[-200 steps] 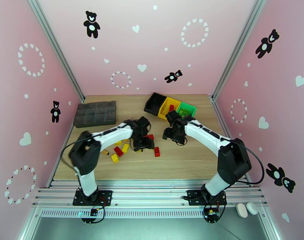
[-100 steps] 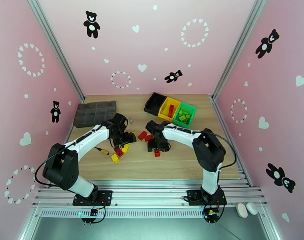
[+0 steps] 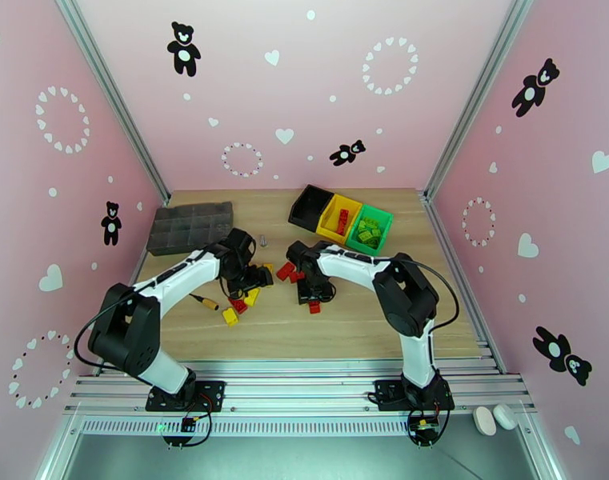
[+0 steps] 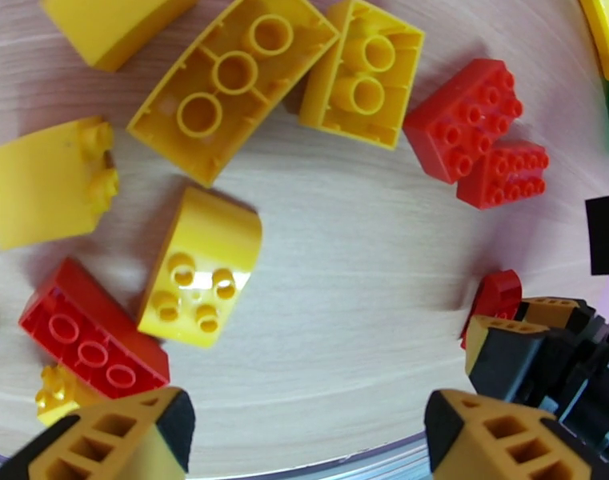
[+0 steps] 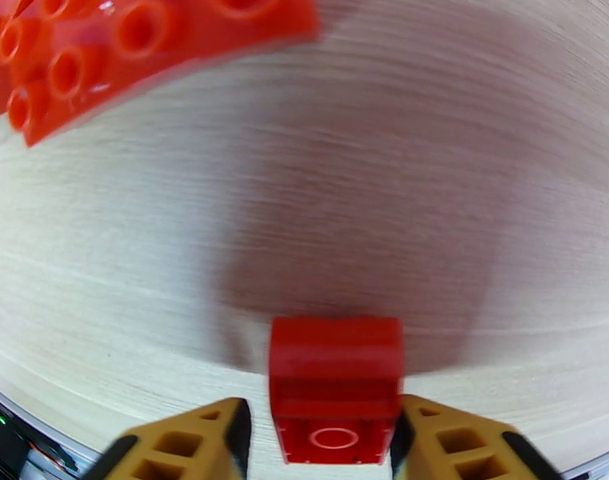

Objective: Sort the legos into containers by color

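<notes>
I stand behind the arms and look over the wooden table. At about one o'clock from its middle, near the far edge, stands a row of three joined open plastic bins: black, yellow and green. The green bin holds several bright green studded bricks, and two red studded bricks lie in the yellow bin. The loose red and yellow plastic legos lie scattered at nine o'clock from the table's middle. The left gripper hangs low over this heap, its fingers well apart with nothing between them. In its wrist view a yellow curved brick lies at eleven o'clock of the fingers, and a long red brick, hollow side up, touches it. The right gripper is down at the table at three o'clock of the left one, with a small red curved brick between its fingers. One finger touches this brick; at the other a thin strip of wood seems to show, and the view is blurred, so I cannot tell if it is clamped. A flat dark grey organizer tray lies at ten o'clock, and a small orange-handled screwdriver lies at nine o'clock of the heap.
</notes>
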Robot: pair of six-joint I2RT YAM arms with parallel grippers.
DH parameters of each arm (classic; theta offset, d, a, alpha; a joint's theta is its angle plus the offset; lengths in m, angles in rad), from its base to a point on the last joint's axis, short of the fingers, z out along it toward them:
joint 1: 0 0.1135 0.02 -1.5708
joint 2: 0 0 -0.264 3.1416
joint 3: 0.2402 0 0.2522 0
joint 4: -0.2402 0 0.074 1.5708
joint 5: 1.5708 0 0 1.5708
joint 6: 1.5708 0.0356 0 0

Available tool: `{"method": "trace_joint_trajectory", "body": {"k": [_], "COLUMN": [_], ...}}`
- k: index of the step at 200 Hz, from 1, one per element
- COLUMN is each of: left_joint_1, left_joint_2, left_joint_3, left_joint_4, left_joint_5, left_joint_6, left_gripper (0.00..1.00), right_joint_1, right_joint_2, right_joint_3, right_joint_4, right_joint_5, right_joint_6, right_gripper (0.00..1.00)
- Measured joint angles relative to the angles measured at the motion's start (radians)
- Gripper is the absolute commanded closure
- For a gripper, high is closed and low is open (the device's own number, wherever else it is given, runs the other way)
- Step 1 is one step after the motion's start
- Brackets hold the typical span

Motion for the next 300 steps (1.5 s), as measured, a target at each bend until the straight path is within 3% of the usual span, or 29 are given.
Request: {"method": "trace_joint_trajectory", "body": {"k": [56, 156, 231, 251, 300], "left_joint_1": [0.000, -0.005, -0.048, -0.050, -0.048], "left_joint_2": [0.118, 0.477, 0.753, 0.806, 0.830], "left_joint_3": [0.129, 0.610, 1.065, 1.173, 1.249], "left_joint_4": [0.029, 0.143, 0.194, 0.185, 0.157], "left_joint_5": [0.079, 0.293, 0.393, 0.401, 0.393], "left_joint_6": [-0.012, -0.134, -0.270, -0.294, -0.298], "left_gripper": [0.02, 0.04, 0.04, 0.04, 0.05], "right_joint_1": [-0.054, -0.372, -0.528, -0.550, -0.570], "right_joint_2": [0.001, -0.037, 0.148, 0.209, 0.298], "right_joint_3": [0.034, 0.184, 0.515, 0.593, 0.727], "right_joint_4": [-0.013, 0.085, 0.136, 0.133, 0.113], "right_joint_5": [-0.009, -0.132, -0.203, -0.204, -0.204], "right_joint_6": [-0.011, 0.021, 0.070, 0.084, 0.102], "right_gripper": [0.69, 0.70, 0.70, 0.67, 0.41]}}
